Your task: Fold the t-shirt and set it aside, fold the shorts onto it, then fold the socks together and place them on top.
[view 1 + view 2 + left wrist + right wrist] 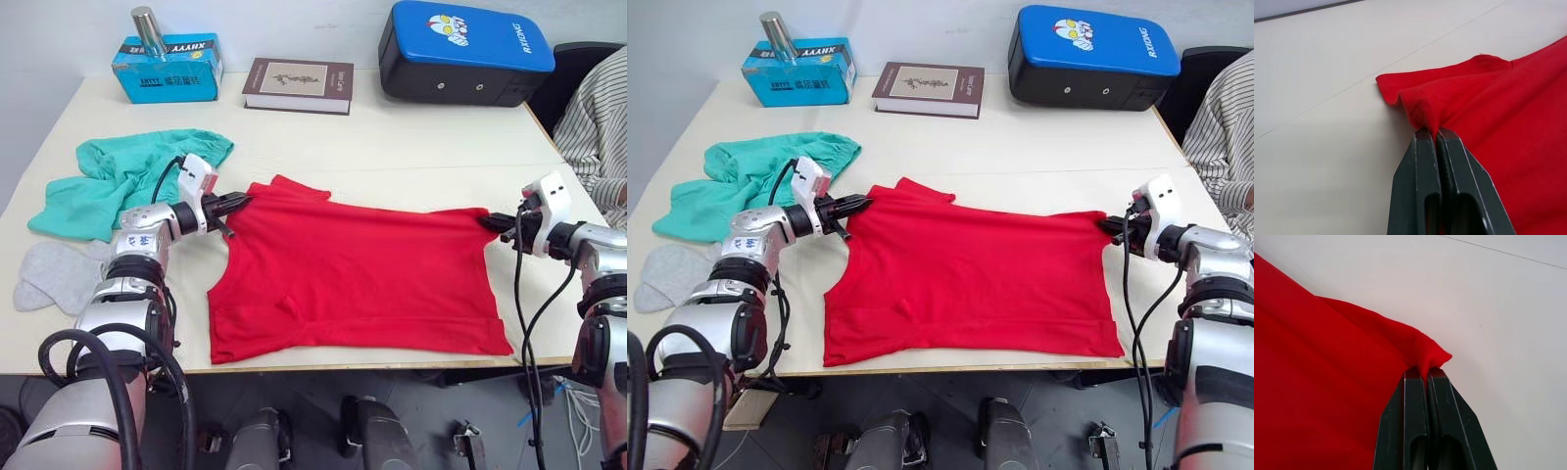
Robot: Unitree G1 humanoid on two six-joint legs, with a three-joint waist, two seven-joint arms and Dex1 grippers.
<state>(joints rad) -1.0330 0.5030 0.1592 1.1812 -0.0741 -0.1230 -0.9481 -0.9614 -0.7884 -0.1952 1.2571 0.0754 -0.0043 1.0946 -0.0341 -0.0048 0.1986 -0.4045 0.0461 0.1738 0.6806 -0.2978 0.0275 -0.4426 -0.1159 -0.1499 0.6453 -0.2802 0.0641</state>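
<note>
t-shirt point(362, 274) pinched at both ends by left point(238, 203), right point(493, 223) jaws | shorts point(118, 181), socks point(59, 274) beside left arm

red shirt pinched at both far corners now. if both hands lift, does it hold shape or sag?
Likely sags: the t-shirt is soft cloth, already puckering where the left hand and right hand pinch its edges. It probably weighs little, since thin folds bunch easily between the closed fingers. The unheld lower hem may drag across the table rather than slide cleanly.
</note>
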